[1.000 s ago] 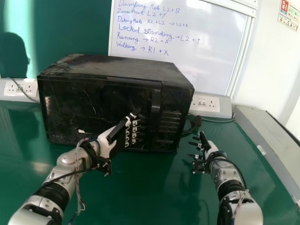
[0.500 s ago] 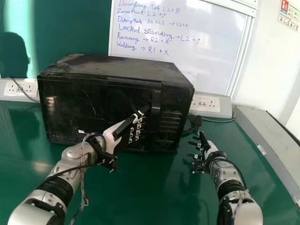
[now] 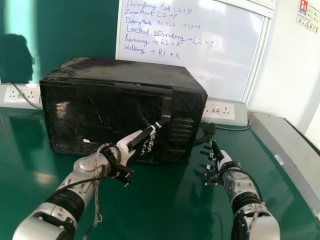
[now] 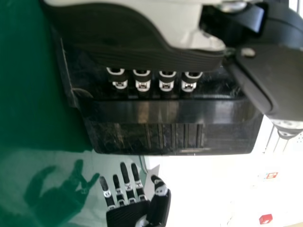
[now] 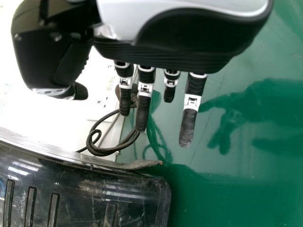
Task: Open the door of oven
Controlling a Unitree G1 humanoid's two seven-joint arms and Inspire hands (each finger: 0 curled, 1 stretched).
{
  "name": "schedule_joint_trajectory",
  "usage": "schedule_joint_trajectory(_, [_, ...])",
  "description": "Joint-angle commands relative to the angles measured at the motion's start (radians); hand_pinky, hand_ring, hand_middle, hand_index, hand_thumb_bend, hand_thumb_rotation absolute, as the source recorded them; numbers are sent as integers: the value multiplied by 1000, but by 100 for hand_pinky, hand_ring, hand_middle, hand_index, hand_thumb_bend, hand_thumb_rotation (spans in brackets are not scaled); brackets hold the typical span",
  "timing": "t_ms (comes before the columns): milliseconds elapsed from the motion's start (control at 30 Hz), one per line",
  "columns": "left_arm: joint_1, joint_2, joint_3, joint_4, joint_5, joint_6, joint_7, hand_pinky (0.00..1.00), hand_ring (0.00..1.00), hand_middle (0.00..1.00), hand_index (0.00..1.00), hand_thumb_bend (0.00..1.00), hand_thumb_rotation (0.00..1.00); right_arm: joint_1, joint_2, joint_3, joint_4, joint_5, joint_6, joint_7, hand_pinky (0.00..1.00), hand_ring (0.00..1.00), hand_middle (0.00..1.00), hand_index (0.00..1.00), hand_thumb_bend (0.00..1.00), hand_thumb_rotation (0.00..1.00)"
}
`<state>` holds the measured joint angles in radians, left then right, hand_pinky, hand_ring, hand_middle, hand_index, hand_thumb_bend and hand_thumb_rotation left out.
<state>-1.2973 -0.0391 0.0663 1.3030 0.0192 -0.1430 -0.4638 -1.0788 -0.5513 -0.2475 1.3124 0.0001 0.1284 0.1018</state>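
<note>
In the head view, one of two hands, the left hand [image 3: 129, 140], has moved across the door [image 3: 82, 115] to the handle [image 3: 166, 107], one of each on the single closed oven [image 3: 120, 72]; pulling seems next. In the left wrist view it looks open, though its dark tips are hard to make out. In the right wrist view, the right hand [image 5: 189, 35] is open, apart from the oven.

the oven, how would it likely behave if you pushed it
The oven would probably feel stiff: its boxy body shows no sag. It may resist tipping, being wider than tall and sitting flat on the table. Its front looks glossy, so a push there could slip.
</note>
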Motion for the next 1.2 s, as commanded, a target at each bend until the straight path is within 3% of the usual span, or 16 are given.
schedule_joint_trajectory(0, [-21,-17,3,12,6,6,6,77,95,100,100,98,74,0,2,1,1,0,-9,-3,49,57,75,84,53,41])
schedule_joint_trajectory(467, [-38,-40,-12,24,29,28,46,70,86,97,100,96,73,-1,10,-8,-1,11,-9,-7,49,57,73,82,54,39])
schedule_joint_trajectory(700, [-40,-52,0,28,31,48,62,69,84,96,100,97,65,-2,20,-26,0,26,-4,-13,50,59,74,82,53,33])
schedule_joint_trajectory(933, [-51,-67,9,30,27,82,87,57,76,92,98,98,58,0,24,-10,-3,17,-7,-17,49,59,73,83,55,37])
schedule_joint_trajectory(1167, [-63,-72,20,32,20,103,80,47,67,84,95,90,53,0,25,-9,-4,21,-11,-7,47,57,74,83,56,37])
